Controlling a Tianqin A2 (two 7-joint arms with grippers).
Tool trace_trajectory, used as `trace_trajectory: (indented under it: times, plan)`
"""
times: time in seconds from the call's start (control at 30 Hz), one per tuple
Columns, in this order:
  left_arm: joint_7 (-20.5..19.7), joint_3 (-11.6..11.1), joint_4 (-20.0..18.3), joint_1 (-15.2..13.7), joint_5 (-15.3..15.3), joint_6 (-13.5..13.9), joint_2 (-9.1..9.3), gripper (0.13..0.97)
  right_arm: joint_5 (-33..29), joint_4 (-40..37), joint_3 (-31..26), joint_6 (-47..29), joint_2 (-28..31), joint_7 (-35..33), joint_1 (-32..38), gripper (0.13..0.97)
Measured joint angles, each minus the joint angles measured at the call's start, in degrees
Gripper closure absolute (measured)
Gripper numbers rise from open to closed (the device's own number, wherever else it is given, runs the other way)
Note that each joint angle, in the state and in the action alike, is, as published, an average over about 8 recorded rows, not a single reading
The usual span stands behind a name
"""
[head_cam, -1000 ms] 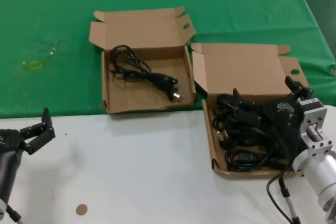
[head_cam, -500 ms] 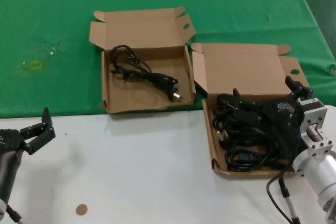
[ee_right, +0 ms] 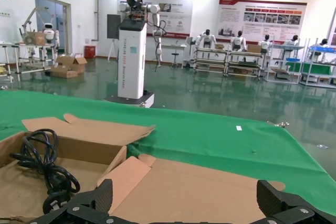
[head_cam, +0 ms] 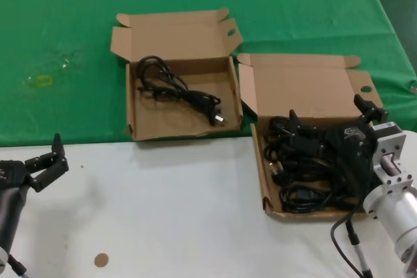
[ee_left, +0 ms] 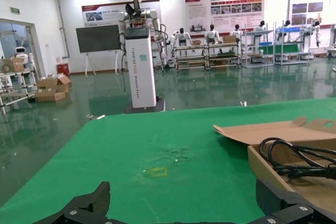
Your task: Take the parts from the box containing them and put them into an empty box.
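Note:
The box containing the parts [head_cam: 260, 170] sits at the right on the white table, lid open, with several black coiled cords [head_cam: 294, 172] inside. My right gripper [head_cam: 328, 116] hangs open and empty just above these cords, fingers pointing at the box's raised lid [ee_right: 210, 182]. The other box [head_cam: 131, 112] lies on the green cloth at centre-left and holds one coiled cord [head_cam: 176, 89]. That cord also shows in the left wrist view [ee_left: 299, 161] and the right wrist view [ee_right: 47, 166]. My left gripper [head_cam: 45, 157] is open and empty, low at the left over the white table.
Green cloth [head_cam: 65, 30] covers the far half of the table, white surface [head_cam: 163, 213] the near half. A small brown disc [head_cam: 100, 260] lies near the front left. A yellow mark [head_cam: 40, 81] is on the cloth at far left.

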Motion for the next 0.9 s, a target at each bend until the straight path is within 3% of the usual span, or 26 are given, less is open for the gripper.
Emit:
trace_trajectory:
  times: [0.9]
  plan:
    - [0.00, 0.00, 0.00, 0.00, 0.00, 0.00, 0.00, 0.132, 0.00, 0.00, 0.00, 0.00, 0.00, 0.00, 0.00, 0.129]
